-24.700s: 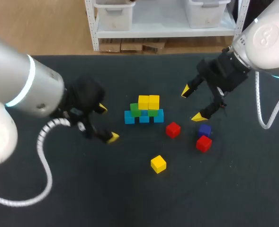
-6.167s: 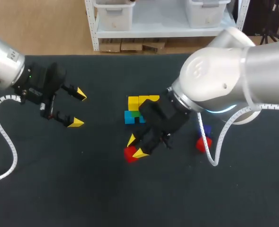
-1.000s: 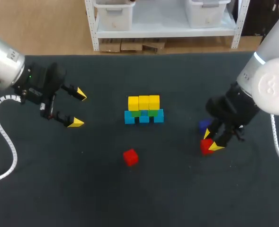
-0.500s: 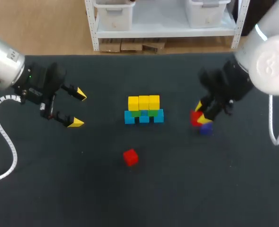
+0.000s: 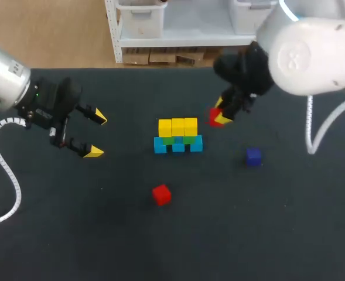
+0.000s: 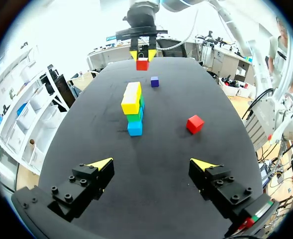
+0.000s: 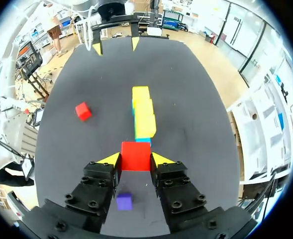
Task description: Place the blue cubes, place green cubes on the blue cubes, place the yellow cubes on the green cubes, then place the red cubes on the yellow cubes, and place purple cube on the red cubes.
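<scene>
Right end effector is clenched on one red cube, a yellow tip against each of two opposite sides; the right wrist view confirms the cube sits squarely between the fingers. This held red cube is just right of the stack and a little farther back, level with about the yellow layer, not touching it. How high it is off the counter can't be told exactly.

The stack sits mid-counter: three blue cubes in a row at the base, green cubes on them and mostly hidden, three yellow cubes on top in a left-right row.

The second, loose red cube lies on the counter near-side of the stack, slightly left, well apart from it. The purple cube lies on the counter right of the stack, nearer than the held cube, alone.

Left end effector is at the left side, well apart from every cube, fingers spread wide and grasping nothing.
</scene>
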Controlling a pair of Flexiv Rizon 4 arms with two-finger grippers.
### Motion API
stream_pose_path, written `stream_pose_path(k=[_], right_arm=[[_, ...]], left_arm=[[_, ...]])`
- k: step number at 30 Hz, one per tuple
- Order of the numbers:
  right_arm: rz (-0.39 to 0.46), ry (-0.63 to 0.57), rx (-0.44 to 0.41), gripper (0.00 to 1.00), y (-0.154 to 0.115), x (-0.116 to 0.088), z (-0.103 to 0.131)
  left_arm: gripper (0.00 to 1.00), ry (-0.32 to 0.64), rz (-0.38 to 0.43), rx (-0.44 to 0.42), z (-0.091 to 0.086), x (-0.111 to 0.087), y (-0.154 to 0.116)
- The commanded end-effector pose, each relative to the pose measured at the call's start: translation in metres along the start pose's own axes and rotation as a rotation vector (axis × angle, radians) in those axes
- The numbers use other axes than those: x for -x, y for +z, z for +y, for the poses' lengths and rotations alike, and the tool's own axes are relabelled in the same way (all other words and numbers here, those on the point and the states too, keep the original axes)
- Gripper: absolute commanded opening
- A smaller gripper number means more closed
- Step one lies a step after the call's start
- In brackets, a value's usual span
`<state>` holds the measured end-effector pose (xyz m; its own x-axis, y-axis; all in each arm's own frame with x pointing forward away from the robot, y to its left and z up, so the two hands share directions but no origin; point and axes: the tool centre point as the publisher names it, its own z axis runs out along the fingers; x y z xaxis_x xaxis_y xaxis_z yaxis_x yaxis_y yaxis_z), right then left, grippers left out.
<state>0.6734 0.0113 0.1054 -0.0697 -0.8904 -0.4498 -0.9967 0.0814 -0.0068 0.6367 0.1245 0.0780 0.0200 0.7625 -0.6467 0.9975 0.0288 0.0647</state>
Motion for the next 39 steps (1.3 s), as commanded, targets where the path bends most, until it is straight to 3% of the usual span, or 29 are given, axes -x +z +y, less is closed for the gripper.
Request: stream_pose_path(k=[1,10,16,39], right_arm=[[0.015,-0.001,0.017,0.0,0.008,0.021,-0.012],[0.007,-0.008,0.027,0.0,0.023,0.054,-0.017],[0.009,-0.018,0.034,0.0,0.029,0.065,-0.016],[0.044,-0.001,0.054,0.0,0.04,0.052,-0.007]], left_arm=[[1.0,0.004,-0.006,0.004,-0.001,-0.002,0.0],[1.0,0.004,-0.006,0.004,-0.001,-0.002,0.0],[1.0,0.004,-0.006,0.004,-0.001,-0.002,0.0],[1.0,0.004,-0.006,0.004,-0.001,-0.002,0.0]])
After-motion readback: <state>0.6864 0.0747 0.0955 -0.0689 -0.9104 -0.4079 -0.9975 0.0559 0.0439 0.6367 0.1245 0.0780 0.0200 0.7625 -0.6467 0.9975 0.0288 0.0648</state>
